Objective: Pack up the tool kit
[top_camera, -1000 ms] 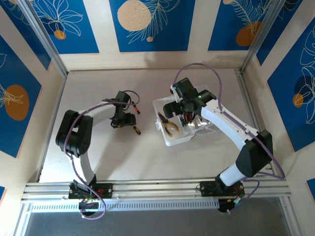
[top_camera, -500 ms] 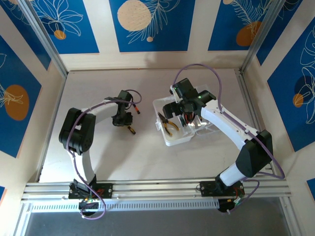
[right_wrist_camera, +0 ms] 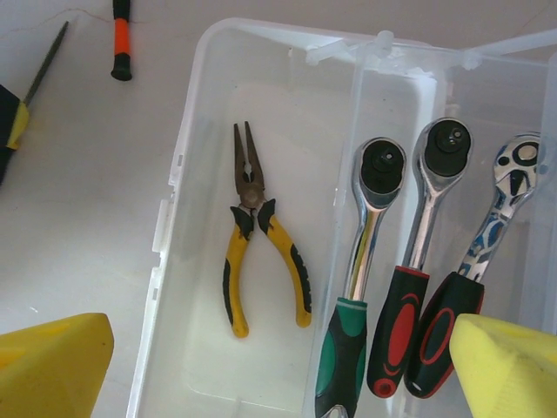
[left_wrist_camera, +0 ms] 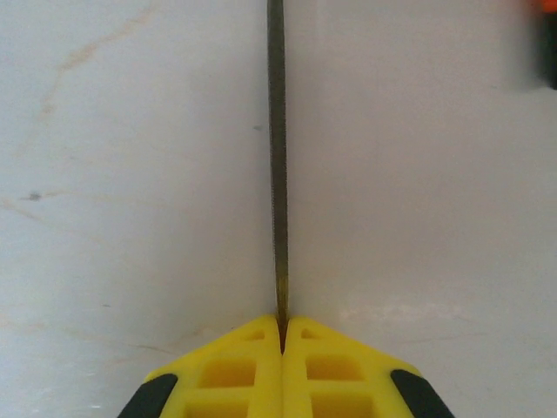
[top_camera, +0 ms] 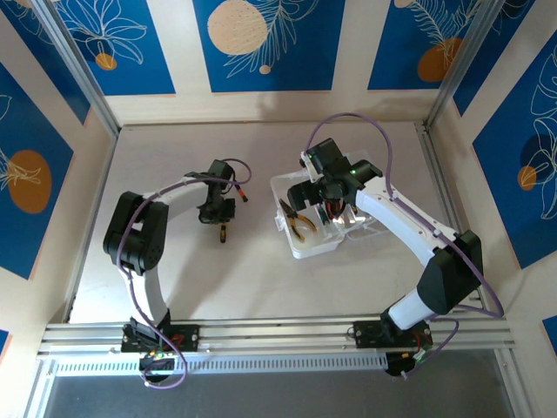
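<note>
The clear plastic case (top_camera: 302, 251) of the tool kit lies open right of centre. Yellow-handled pliers (right_wrist_camera: 261, 235) rest in its left compartment (right_wrist_camera: 187, 131). My right gripper (right_wrist_camera: 278, 374) hangs open above the case, yellow fingertips (right_wrist_camera: 52, 370) wide apart and nothing between them. My left gripper (left_wrist_camera: 281, 326) is shut on the thin dark metal shaft (left_wrist_camera: 276, 157) of a small tool, low over the table left of the case. From above, that tool's yellow-and-black end (top_camera: 223, 232) shows just on the near side of the left gripper (top_camera: 218, 214).
Three ratchet wrenches (right_wrist_camera: 383, 261) with green and red-black handles lie side by side in the case's right compartment. A red-and-black screwdriver (top_camera: 242, 192) lies on the table between the left gripper and the case. Frame rails edge the table.
My left gripper has closed on the thin shaft. The small yellow-and-black tool has swung left to lie in line with it. The right arm has not moved.
</note>
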{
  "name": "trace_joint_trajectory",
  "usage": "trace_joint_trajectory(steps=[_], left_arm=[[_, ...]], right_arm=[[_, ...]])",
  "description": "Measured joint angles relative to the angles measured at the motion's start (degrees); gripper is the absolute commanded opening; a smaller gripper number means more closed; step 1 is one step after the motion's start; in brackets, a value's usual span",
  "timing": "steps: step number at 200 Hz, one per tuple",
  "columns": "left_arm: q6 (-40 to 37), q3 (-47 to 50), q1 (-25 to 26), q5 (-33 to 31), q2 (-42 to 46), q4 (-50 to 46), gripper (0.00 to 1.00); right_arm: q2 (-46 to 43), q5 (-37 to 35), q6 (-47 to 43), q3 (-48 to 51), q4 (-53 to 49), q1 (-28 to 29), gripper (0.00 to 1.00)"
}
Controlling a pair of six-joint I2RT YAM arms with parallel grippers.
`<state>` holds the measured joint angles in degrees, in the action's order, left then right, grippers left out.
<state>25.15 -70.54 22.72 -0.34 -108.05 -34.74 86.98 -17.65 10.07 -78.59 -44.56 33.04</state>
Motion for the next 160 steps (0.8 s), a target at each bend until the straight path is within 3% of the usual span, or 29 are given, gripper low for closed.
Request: trace_joint_trajectory(steps=[30, 69, 128, 160], left_arm=[[-0.2, -0.1, 0.5, 4.2, 4.2, -0.5, 0.00], [0.4, -5.3, 0.5, 15.1, 13.0, -0.1, 0.00], [7.7, -8.2, 1.2, 30.3, 21.0, 10.2, 0.00], [10.7, -8.2, 2.4, 33.4, 21.6, 13.8, 0.00]], right_arm=[[-1.1, 4.0, 0.0, 0.4, 0.7, -0.7, 0.99], [-4.7, 13.8, 0.8, 2.8, 4.0, -1.4, 0.99], [-5.5, 27.3, 5.0, 5.0, 13.7, -0.7, 1.00], [-5.3, 31.5, 7.9, 5.2, 19.5, 0.6, 0.88]])
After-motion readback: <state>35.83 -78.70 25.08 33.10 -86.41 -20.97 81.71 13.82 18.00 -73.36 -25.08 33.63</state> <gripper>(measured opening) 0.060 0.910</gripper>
